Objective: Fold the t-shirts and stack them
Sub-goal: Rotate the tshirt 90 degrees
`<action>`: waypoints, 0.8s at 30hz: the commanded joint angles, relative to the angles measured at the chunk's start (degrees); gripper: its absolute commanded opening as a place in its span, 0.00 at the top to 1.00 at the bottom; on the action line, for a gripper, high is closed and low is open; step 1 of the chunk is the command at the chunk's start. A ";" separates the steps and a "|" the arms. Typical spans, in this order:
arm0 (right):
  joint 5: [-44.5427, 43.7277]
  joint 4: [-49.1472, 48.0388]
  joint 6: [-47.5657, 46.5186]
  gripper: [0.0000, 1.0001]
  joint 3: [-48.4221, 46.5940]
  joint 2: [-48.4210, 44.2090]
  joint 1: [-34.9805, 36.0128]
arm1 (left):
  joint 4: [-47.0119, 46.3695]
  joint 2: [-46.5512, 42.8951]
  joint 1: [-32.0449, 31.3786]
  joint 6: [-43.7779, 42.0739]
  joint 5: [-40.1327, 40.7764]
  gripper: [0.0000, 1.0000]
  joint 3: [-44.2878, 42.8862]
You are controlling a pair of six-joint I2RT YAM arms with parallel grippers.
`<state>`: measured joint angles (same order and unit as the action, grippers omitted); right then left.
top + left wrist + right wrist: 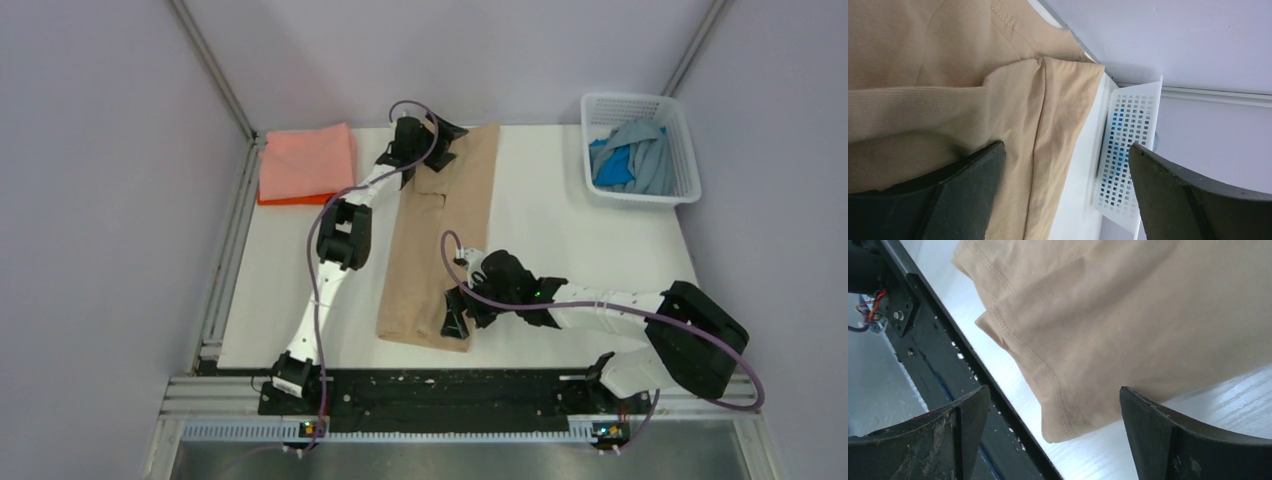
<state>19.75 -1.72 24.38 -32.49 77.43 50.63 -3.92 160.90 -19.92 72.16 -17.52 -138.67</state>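
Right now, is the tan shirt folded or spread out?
Partly folded: the tan shirt lies as a long narrow strip, with doubled layers at its near hem.

Tan t-shirt (440, 250): folded lengthwise into a long narrow strip, flat on the table (560, 220), running from far edge to near edge; stitched hem at the near end, sleeve tucked inward at the far end.

Salmon pink t-shirt (307, 160): folded square, far left corner, stacked on the orange t-shirt (290, 199), of which only an edge shows.

Blue t-shirt (612, 168) and light blue-grey t-shirt (645, 150): crumpled together in the basket (640, 98).
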 commanded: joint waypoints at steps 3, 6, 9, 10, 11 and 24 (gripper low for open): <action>-2.62 3.59 -4.41 0.01 -1.66 -0.44 0.32 | 6.13 1.01 3.81 -0.61 3.46 0.01 2.13; -2.93 6.64 -4.48 0.01 -0.03 -0.21 0.34 | 8.31 0.24 4.48 -2.24 4.26 0.01 2.22; -4.79 10.14 -5.01 0.03 1.66 -0.53 0.29 | 7.85 -0.78 4.93 -3.48 3.18 0.01 3.14; -5.76 10.66 -4.77 0.03 2.23 -0.83 0.31 | 7.49 -0.96 4.97 -3.84 2.48 0.01 3.36; -6.04 10.88 -4.14 0.03 2.66 -1.10 0.34 | 6.79 -1.18 5.06 -4.16 1.70 0.01 3.54; -13.52 12.70 -2.50 0.01 -1.69 -17.33 0.34 | 15.23 -21.34 4.46 -19.11 -5.11 0.01 7.00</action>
<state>9.13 12.05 19.70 -31.62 66.61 50.63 5.63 153.67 -16.10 62.26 -20.53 -133.91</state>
